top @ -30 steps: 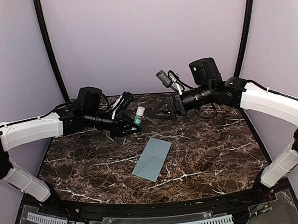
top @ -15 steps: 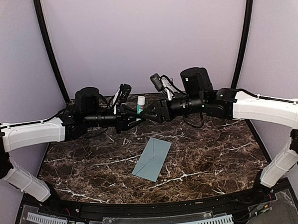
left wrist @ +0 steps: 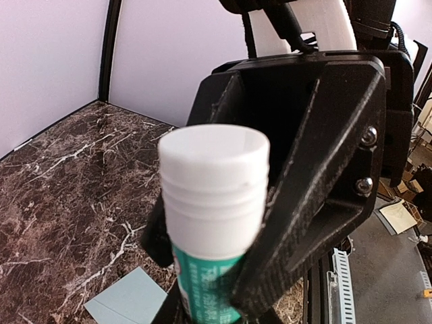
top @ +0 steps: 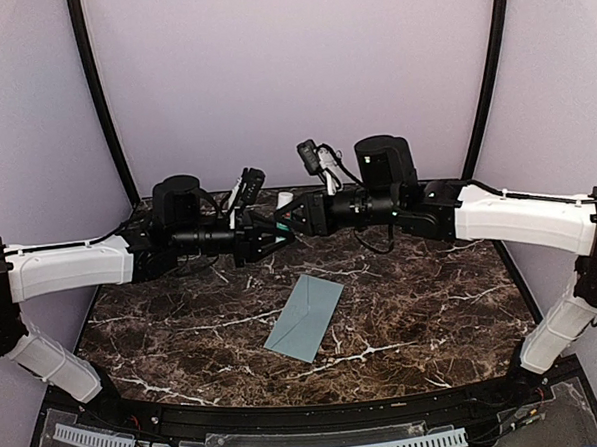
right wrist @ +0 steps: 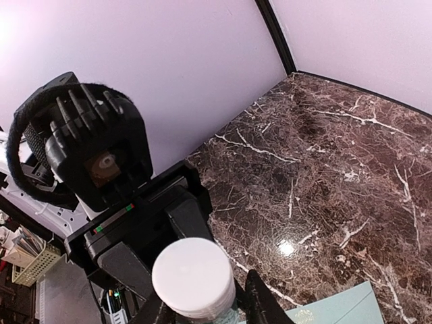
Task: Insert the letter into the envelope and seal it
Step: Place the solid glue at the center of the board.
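Glue stick [left wrist: 212, 196], seemingly within right claw [left wrist: 214, 266]

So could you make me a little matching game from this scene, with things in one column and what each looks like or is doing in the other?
Things:
1 envelope
2 glue stick cap
3 left gripper
4 table

Descriptions:
a dark marble with white veins
b white, between the fingers of the right gripper
c pale blue-grey, lying flat
d shut on the glue stick

Pairs: 1-c, 2-b, 3-d, 4-a
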`<state>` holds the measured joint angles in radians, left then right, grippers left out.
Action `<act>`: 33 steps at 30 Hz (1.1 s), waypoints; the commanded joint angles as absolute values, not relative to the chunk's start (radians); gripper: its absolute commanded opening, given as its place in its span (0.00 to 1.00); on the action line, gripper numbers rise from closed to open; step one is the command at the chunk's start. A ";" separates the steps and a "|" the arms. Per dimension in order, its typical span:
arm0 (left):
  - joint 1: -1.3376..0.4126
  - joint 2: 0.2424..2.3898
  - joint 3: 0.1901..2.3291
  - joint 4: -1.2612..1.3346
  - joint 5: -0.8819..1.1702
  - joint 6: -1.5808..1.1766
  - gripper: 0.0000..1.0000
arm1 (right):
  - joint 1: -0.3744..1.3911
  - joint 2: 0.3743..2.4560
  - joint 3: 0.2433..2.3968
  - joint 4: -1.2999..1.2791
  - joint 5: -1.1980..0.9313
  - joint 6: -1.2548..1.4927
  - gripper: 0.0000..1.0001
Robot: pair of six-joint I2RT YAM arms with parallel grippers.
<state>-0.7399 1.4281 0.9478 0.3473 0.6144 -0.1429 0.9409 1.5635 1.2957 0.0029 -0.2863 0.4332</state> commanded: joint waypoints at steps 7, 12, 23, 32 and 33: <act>-0.746 1.418 0.938 0.383 0.599 -0.176 0.15 | 0.950 1.579 1.316 0.076 -0.227 0.425 0.00; -0.744 1.388 0.949 0.285 0.526 -0.190 0.65 | 0.948 1.582 1.343 0.023 -0.092 0.357 0.00; -0.494 1.180 0.942 -0.016 0.501 -0.201 0.77 | 0.890 1.751 1.235 0.272 0.222 0.244 0.00; -0.347 1.048 0.865 -0.003 0.287 -0.185 0.83 | 0.881 1.938 1.197 0.494 0.338 0.221 0.00; -0.342 1.047 0.863 -0.003 0.283 -0.182 0.83 | 0.882 1.951 1.192 0.519 0.352 0.214 0.00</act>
<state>-0.3714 1.0805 0.8928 0.0162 0.3504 -0.1959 0.8833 1.9190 1.2057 0.3336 0.2623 0.2405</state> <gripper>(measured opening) 0.826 0.204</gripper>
